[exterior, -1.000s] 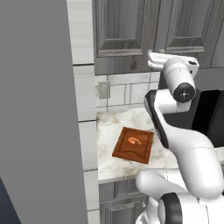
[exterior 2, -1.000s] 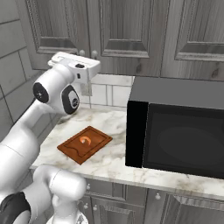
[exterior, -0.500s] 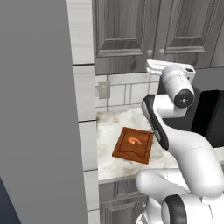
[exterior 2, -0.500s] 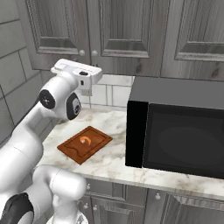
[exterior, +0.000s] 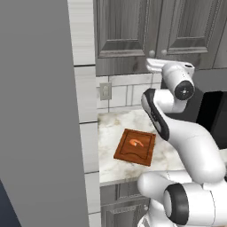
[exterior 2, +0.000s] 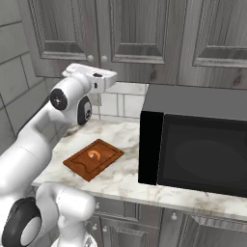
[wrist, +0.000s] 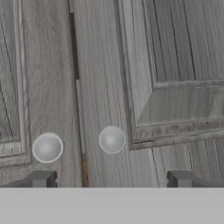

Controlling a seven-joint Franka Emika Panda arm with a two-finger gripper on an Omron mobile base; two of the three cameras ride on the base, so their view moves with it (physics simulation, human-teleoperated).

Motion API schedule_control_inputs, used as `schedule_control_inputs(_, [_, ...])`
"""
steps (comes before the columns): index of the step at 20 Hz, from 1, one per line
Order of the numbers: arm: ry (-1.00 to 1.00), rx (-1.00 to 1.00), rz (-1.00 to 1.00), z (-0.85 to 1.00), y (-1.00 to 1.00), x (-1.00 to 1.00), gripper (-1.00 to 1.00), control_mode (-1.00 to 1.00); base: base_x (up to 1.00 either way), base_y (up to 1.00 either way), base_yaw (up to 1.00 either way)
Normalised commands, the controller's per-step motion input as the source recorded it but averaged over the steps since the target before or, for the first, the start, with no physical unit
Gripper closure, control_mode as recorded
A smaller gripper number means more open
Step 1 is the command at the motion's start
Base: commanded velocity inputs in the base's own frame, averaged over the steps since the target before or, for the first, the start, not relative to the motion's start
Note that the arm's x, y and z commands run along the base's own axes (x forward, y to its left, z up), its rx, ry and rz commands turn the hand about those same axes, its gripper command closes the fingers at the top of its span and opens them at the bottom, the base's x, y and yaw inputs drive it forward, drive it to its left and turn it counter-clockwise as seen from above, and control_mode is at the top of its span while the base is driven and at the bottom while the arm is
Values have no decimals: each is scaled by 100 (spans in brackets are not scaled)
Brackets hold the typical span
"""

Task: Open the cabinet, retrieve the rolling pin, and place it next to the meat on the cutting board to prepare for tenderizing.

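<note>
Nearest, on the marbled bench [exterior: 114, 133], lies the reddish-brown cutting board [exterior: 135, 146], set at a slant near the front edge, with the small orange-pink meat [exterior: 137, 142] resting on its middle and nothing else on it. Just to the right in the right base view stands a black microwave [exterior 2: 198, 144], well apart from the board. Behind, a tiled wall with a pale outlet plate [exterior: 105, 90]. Above the bench, raised at the height of the wall cabinet's lower edge, hangs the gripper [wrist: 111, 178], jaws spread as wide as they go and holding nothing, fingertips [wrist: 41, 178] apart on either side of the seam. Farthest, straight ahead of the hand, stands the grey wood-grain cabinet [wrist: 175, 65] with both raised-panel doors shut; two small round knobs sit either side of the seam, the left knob [wrist: 47, 148] and the right knob [wrist: 112, 139], the right one roughly centred between the fingertips and not touched. Rolling pin out of sight; cannot tell where it lies.
</note>
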Motion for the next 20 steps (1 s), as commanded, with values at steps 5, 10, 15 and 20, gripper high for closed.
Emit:
schedule_control_inputs(5, [23,2,0,19,-1,43,-100,-100,0,0,0])
schedule_control_inputs(10, [23,8,0,43,-14,41,-100,-100,0,0,0])
schedule_control_inputs(15, [3,1,0,8,-6,5,-100,-100,0,0,0])
schedule_control_inputs(20, [0,0,0,7,-24,0,-100,-100,0,0,0])
